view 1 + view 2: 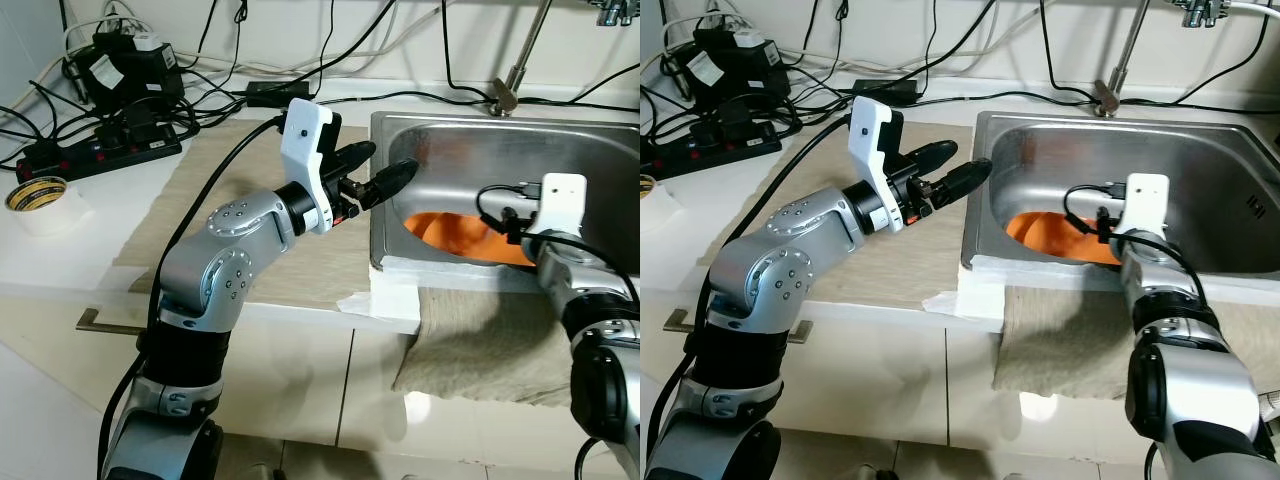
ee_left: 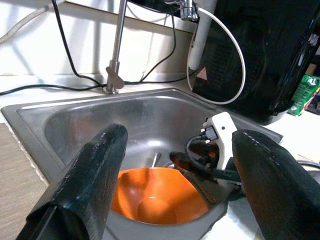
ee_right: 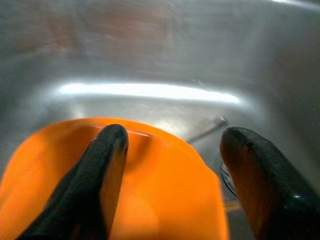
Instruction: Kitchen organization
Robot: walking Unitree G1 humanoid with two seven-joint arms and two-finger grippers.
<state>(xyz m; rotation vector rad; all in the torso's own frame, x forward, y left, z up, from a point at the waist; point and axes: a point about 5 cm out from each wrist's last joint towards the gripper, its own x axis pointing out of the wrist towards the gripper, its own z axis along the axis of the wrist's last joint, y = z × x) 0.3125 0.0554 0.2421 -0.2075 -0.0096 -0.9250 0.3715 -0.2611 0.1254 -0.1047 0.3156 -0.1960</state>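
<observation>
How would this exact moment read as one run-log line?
orange bowl in steel sink | right gripper open over bowl | left gripper open at sink edge

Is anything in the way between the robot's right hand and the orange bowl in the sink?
Nothing visible blocks it. The right gripper hangs open just above the orange bowl, which sits in the sink. One finger is over the bowl and the other is beside its rim. The left gripper, also open, hovers at the sink's edge, away from the bowl.
</observation>
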